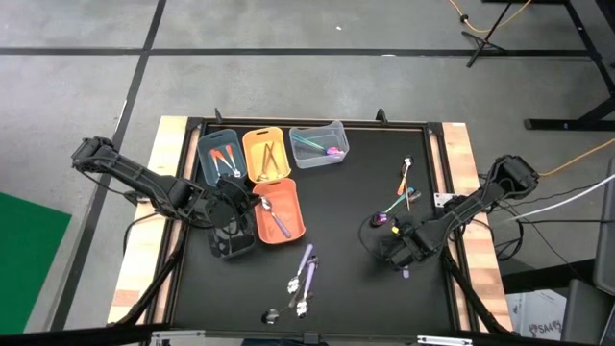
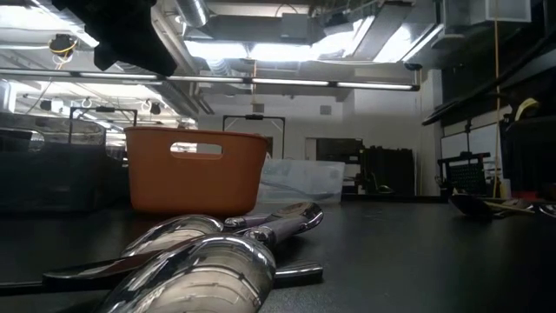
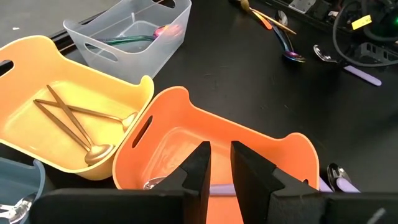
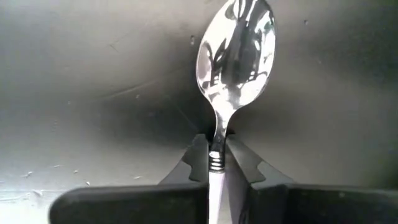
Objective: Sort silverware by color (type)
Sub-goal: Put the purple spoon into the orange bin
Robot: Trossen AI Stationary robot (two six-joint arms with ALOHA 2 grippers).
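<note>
My right gripper [image 1: 397,256] is over the right part of the table, shut on a spoon with a silver bowl [image 4: 236,43] and a lavender handle. My left gripper [image 3: 220,167] hovers over the left side of the orange bin [image 1: 281,210]. Its fingers stand a narrow gap apart with nothing between them. A lavender-handled spoon [image 1: 280,224] lies in that bin. More lavender-handled pieces [image 1: 303,274] and a dark spoon [image 1: 272,315] lie near the table's near edge. Mixed coloured pieces [image 1: 404,192] lie at the right. My right gripper pinches the spoon between its two fingers at the neck [image 4: 216,144], where the silver stem meets the lavender handle. The spoon lies along the fingers with its bowl pointing out ahead of them. The handle end [image 1: 405,274] sticks out behind. Whether the bowl is clear of the table I cannot tell.
Along the far edge stand a blue-grey bin [image 1: 219,154] with orange-red and silver pieces, a yellow bin [image 1: 267,154] with gold ones, and a clear bin [image 1: 317,144] with teal and purple ones. A black bin [image 1: 231,240] sits beside the orange bin. The table's middle is bare.
</note>
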